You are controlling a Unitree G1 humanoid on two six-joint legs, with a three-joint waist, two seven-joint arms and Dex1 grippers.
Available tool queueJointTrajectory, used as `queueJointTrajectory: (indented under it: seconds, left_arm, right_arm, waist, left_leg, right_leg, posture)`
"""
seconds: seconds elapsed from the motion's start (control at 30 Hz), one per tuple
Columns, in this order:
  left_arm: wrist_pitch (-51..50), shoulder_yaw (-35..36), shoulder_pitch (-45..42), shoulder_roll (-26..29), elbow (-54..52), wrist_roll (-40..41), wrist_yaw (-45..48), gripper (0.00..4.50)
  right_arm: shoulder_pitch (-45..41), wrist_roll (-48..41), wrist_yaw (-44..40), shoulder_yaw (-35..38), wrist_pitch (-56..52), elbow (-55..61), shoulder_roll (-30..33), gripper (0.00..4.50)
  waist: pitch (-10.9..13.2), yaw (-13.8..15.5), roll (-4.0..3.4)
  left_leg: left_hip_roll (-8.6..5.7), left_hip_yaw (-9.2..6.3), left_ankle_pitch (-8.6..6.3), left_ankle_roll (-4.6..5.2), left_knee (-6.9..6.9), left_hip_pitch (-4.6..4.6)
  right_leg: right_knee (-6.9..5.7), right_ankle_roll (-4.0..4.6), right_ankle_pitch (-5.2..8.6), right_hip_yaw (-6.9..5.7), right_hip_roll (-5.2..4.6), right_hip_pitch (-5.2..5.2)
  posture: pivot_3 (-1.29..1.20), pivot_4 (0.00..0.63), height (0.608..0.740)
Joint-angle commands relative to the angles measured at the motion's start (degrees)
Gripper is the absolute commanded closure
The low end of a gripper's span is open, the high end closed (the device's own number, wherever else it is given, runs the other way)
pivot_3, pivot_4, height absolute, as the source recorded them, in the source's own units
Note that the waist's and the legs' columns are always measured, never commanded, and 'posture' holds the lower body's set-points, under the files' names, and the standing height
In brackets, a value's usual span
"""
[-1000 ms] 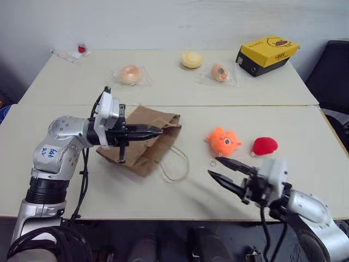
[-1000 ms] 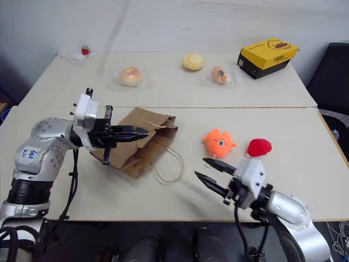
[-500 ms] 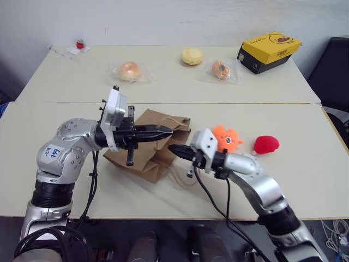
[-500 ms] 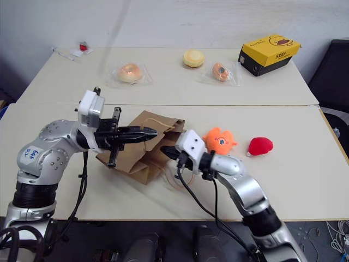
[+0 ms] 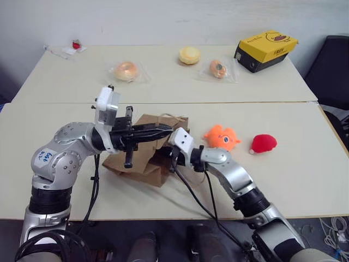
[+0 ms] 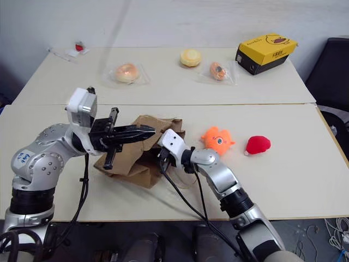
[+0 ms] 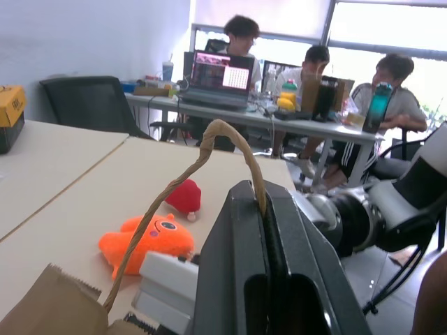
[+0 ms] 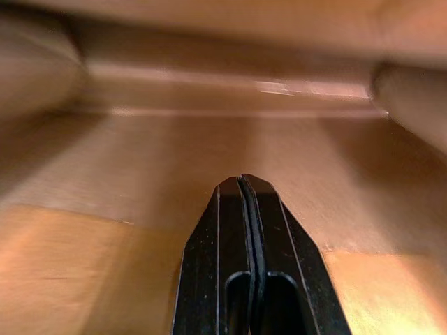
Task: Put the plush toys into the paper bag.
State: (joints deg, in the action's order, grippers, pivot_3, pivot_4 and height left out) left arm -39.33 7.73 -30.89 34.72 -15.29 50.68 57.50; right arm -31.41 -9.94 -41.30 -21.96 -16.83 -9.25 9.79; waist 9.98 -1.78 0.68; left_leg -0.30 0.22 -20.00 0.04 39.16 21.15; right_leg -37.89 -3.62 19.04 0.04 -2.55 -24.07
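Worktop: left pincer [image 5: 170, 130] clamped on paper bag [image 5: 143, 158] handle [image 7: 209, 139]; right pincer [image 8: 246, 183] closed, empty, inside bag; plush toys [image 5: 222, 137] beyond it.

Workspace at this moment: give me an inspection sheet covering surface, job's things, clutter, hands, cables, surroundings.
Surface: two pale tables pushed together.
Job's things: paper bag lifted at its mouth; orange plush toy and red plush toy lie beside it, outside.
Clutter: two wrapped pastries, one unwrapped, yellow-and-black box at the far side.
Hands: left hand shut on the string handle; right hand shut, tips inside the bag.
Cables: black cable along the right arm.
Surroundings: people at desks.
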Motion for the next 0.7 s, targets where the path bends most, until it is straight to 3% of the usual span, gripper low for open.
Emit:
queueJointTrajectory:
  seconds: [0.03, 0.53, 0.7]
  left_arm:
    - [-1.6, 3.2, -1.4, 0.2, -1.4, 4.0, -1.8, 4.5]
    - [-1.5, 9.4, -0.9, 3.0, 0.8, 4.4, -6.1, 4.5]
    - [-1.6, 9.0, -1.8, 1.2, -0.6, 5.8, -8.5, 4.5]
  right_arm:
    - [1.1, 1.1, -1.3, 0.8, 3.6, -1.9, 0.2, 4.48]
    - [4.3, 7.0, -4.6, -0.2, 8.6, -4.1, 5.6, 4.48]
    - [4.5, 6.5, -4.3, 0.9, 9.6, -4.5, 5.4, 4.48]
  waist:
    - [0.0, 0.0, 0.0]
    - [0.0, 0.2, 0.03]
    - [0.0, 0.2, 0.03]
  left_leg:
    - [0.0, 0.0, 0.0, 0.0, 0.0, 0.01]
    - [-0.02, -0.02, 0.0, 0.0, 0.03, -0.08]
    - [-0.02, -0.04, 0.0, -0.01, 0.03, -0.11]
  right_leg:
    - [0.0, 0.0, 0.0, 0.0, 0.0, 0.0]
    - [0.04, -0.01, -0.01, -0.02, -0.02, 0.1]
    - [0.03, -0.01, -0.01, -0.02, -0.02, 0.13]
  posture:
    - [0.0, 0.15, 0.74]
    - [0.0, 0.15, 0.74]
    - [0.0, 0.15, 0.74]
